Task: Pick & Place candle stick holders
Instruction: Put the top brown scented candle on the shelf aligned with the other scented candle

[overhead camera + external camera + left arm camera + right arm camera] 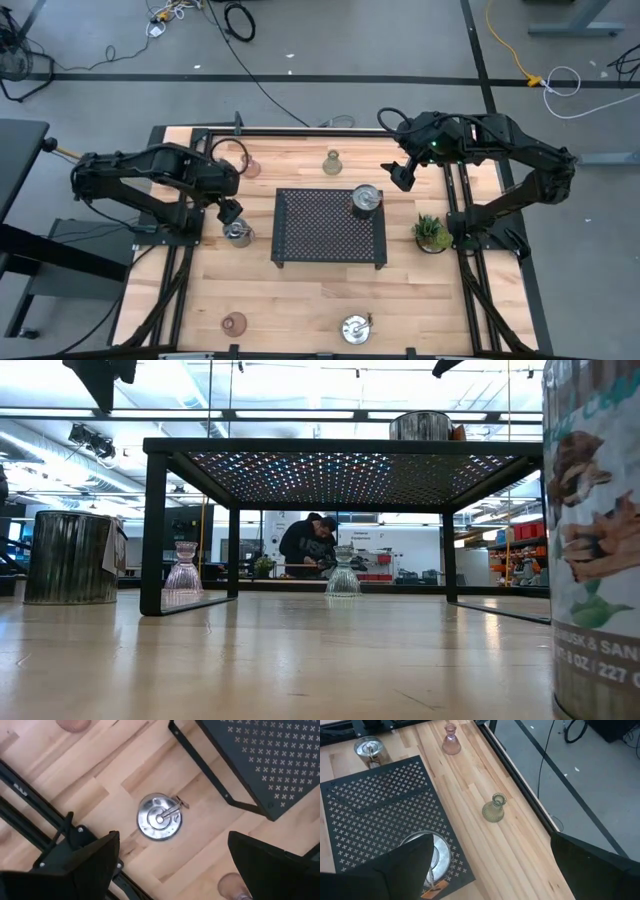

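Observation:
My left gripper [231,211] is open and empty, hanging above a shiny silver tin that stands on the table left of the black perforated tray [330,240]. In the left wrist view the tin [160,817] shows beyond the spread fingers [175,870]. My right gripper [401,175] is open and empty, up and right of a second silver tin [366,199] that stands on the tray's far right corner [427,857]. An olive-green glass holder [332,162] and a pink one [250,166] stand at the far side. A pink one [234,323] and a third silver tin [355,328] stand near the front edge.
A small spiky green potted plant [432,234] stands right of the tray, and the front silver tin [595,540] looms close in the low view. The tray stands on legs with open space beneath [340,600]. A person [312,545] is in the room behind the table.

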Tool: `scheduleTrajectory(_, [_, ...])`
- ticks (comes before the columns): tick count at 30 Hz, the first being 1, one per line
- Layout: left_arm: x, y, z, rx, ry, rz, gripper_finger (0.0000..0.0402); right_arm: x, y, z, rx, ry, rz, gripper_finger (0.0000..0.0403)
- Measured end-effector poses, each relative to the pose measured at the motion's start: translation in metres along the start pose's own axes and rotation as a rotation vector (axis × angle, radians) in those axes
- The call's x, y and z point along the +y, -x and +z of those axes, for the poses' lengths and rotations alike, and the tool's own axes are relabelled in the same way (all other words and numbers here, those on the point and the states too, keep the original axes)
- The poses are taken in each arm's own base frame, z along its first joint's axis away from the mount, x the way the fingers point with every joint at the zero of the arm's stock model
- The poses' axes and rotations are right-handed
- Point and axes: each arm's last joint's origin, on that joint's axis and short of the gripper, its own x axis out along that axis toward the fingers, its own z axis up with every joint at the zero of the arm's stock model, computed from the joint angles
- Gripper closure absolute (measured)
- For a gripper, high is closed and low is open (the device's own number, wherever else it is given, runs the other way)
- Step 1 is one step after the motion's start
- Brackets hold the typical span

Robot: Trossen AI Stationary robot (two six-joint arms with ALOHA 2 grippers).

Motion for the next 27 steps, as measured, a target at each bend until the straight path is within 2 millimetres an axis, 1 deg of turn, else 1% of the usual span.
scheduleTrajectory(5, [-0.002, 0.0, -0.001, 0.017, 0.016, -0.025, 0.0028, 0.0, 0.0, 0.0, 0.0, 0.006, 0.0, 0.0003])
scheduleTrajectory(8, [-0.003, 0.0, -0.002, 0.019, 0.026, -0.029, 0.0021, 0.0, 0.0, 0.0, 0.0, 0.009, 0.0, 0.0003])
scheduleTrajectory(12, [-0.007, 0.001, -0.003, 0.004, 0.005, -0.053, 0.0004, 0.0, 0.0, 0.0, 0.0, 0.011, 0.0, 0.0003])
scheduleTrajectory(18, [-0.011, 0.001, -0.007, 0.0, -0.023, -0.062, 0.0003, 0.0, 0.0, 0.0, 0.0, 0.021, 0.001, 0.0003])
scheduleTrajectory(23, [-0.013, 0.001, -0.009, -0.024, 0.002, -0.047, 0.0002, 0.0, 0.0, 0.0, 0.001, 0.025, 0.001, 0.0003])
scheduleTrajectory(27, [-0.022, -0.008, -0.007, -0.035, 0.019, 0.02, 0.0002, 0.0, 0.0, 0.0, 0.001, 0.025, 0.001, 0.0003])
